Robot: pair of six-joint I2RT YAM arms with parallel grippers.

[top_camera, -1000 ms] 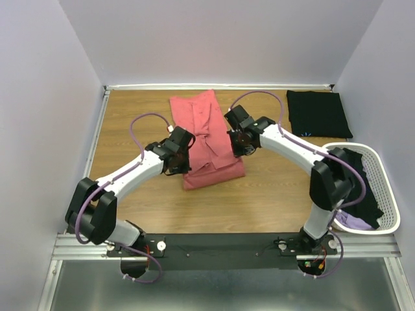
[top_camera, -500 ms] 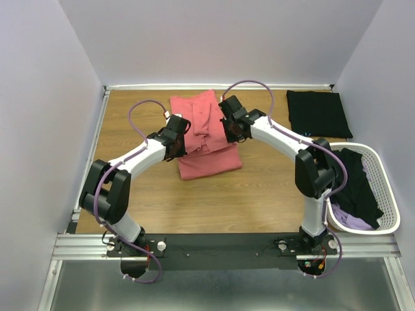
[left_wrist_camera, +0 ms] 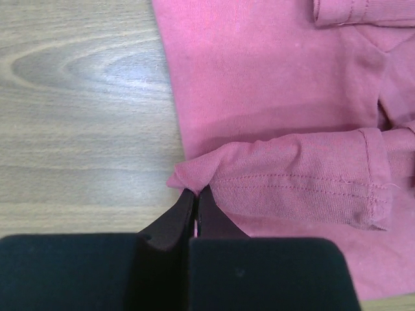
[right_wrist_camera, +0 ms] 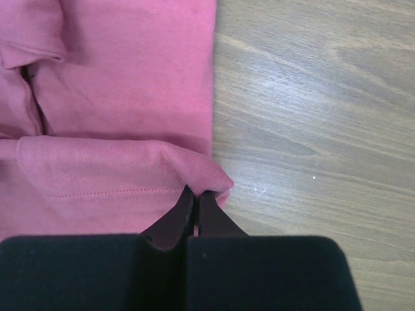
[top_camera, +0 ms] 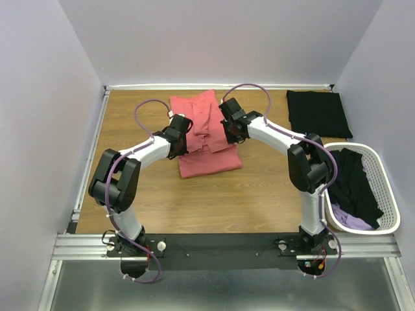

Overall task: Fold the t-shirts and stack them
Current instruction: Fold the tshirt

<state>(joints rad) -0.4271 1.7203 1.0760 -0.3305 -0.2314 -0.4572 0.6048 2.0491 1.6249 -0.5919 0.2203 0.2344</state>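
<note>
A coral-pink t-shirt (top_camera: pixel 207 139) lies partly folded on the wooden table, its near hem doubled back over the body. My left gripper (top_camera: pixel 182 138) is shut on the hem's left corner (left_wrist_camera: pixel 189 177); the fingertips (left_wrist_camera: pixel 196 192) pinch the cloth. My right gripper (top_camera: pixel 228 133) is shut on the hem's right corner (right_wrist_camera: pixel 211 176). A folded black t-shirt (top_camera: pixel 318 113) lies at the back right. More black (top_camera: pixel 360 184) and lilac (top_camera: pixel 353 223) t-shirts fill the basket.
The white slatted basket (top_camera: pixel 388 194) stands at the right edge beside the right arm. Walls close the table at back and sides. Bare wood (top_camera: pixel 227 201) shows in front of the pink shirt and at the back left.
Both grippers have carried the pink shirt's near hem away from me, over the body. The fold is shorter now and both arms reach farther back.
</note>
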